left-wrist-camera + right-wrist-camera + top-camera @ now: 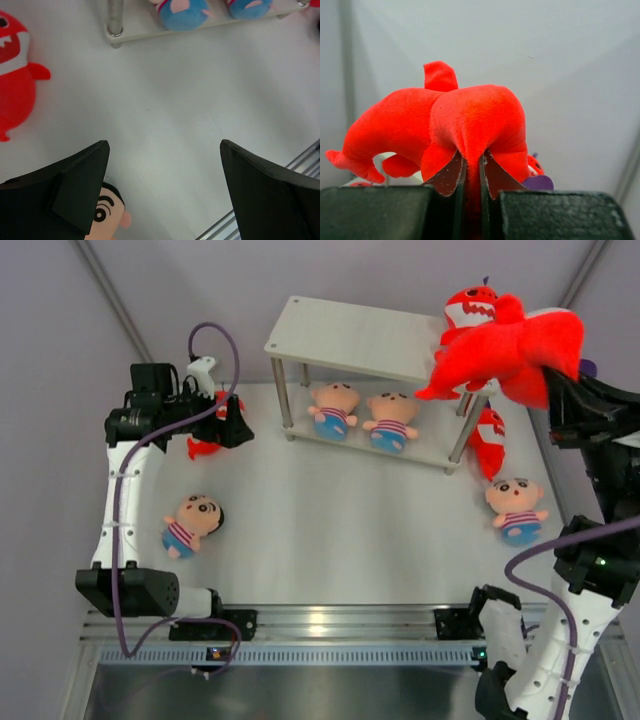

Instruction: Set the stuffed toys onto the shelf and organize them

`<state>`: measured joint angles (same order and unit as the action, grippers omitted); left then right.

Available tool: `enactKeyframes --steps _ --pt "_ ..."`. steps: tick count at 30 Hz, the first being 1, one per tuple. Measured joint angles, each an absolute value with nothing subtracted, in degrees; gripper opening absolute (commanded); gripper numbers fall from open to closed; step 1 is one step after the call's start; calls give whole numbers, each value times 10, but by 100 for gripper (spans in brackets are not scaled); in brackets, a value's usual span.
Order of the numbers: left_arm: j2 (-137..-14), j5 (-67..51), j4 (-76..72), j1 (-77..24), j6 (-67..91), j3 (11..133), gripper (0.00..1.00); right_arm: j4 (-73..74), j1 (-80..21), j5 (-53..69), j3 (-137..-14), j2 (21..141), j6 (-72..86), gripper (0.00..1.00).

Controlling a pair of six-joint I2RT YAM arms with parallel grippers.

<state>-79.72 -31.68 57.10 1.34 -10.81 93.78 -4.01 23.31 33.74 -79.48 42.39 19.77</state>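
The shelf (350,335) stands at the back centre. Two boy dolls (335,408) (392,420) lie on its lower board, and a red shark (470,308) stands on the right end of the top board. My right gripper (548,368) is shut on another red shark (510,352) and holds it in the air by the shelf's right end; the right wrist view shows the jaws (472,162) pinching that shark (470,115). My left gripper (235,425) is open and empty, and in the left wrist view (165,150) it hangs over bare table.
On the table lie a red shark (488,440) by the shelf's right legs, a boy doll (517,505) at the right, a boy doll (192,523) at the left and a red shark (205,447) by my left gripper. The last shark (15,75) and doll head (105,217) show in the left wrist view.
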Motion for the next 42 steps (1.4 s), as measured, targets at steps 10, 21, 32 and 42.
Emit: enactKeyframes --steps 10,21,32,42 --pt "-796 -424 571 6 -75 974 98 -27 -50 383 -822 515 74 0" --pt "-733 -393 582 5 -82 990 98 3 -408 232 -799 773 -197 0" --pt "-762 -443 585 -15 -91 1011 98 -7 -489 300 -813 833 -371 0" --pt "-771 -464 597 -15 -127 1010 98 21 -496 325 -862 880 -471 0"
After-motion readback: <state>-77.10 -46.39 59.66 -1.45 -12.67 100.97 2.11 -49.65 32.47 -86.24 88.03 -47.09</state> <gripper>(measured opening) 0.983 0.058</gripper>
